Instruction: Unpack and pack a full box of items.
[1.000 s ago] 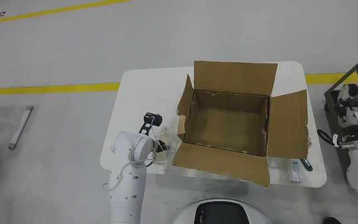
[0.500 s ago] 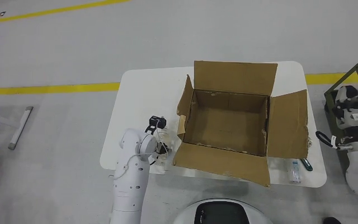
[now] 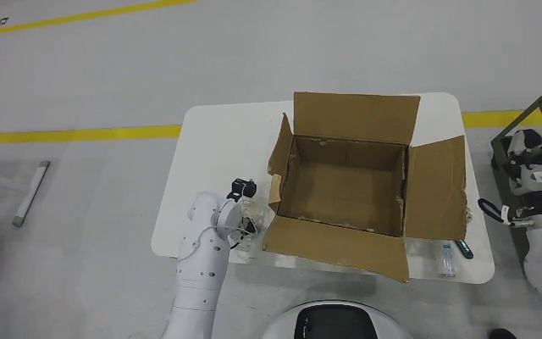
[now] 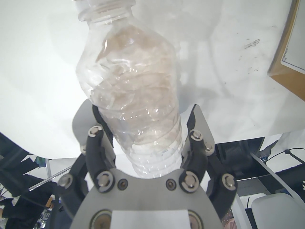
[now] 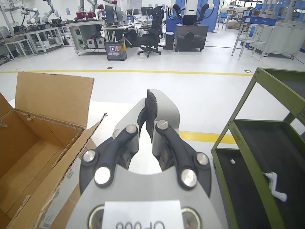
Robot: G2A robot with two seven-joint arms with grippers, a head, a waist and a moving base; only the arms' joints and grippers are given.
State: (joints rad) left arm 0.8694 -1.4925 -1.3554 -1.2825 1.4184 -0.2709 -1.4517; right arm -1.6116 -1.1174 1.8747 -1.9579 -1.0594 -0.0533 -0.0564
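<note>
From above, my left end effector (image 3: 243, 225) is closing around a clear bottle (image 3: 252, 210) over the front left part of the white tabletop (image 3: 212, 136). The bottle is sitting just beside the near left corner of the open box (image 3: 347, 182). The box is standing in the middle of the tabletop with all four flaps folded outward. Two small items (image 3: 446, 258) are lying by the tabletop's front right corner, past the box's right flap. My right arm (image 3: 525, 165) is hanging off the right edge, by a green cart (image 3: 508, 148).

From my left wrist, the end effector (image 4: 143, 117) is closing around the lower body of the crumpled bottle (image 4: 133, 77). Its capped neck is pointing away from me, over the tabletop (image 4: 35, 48). A corner of the box (image 4: 290, 48) is showing at the side.

From my right wrist, the end effector (image 5: 149, 110) is pressing its fingers together, gripping nothing. It is hovering beyond the tabletop's (image 5: 112, 110) edge, between the box (image 5: 47, 96) and the cart (image 5: 262, 144), well apart from the bottle.
</note>
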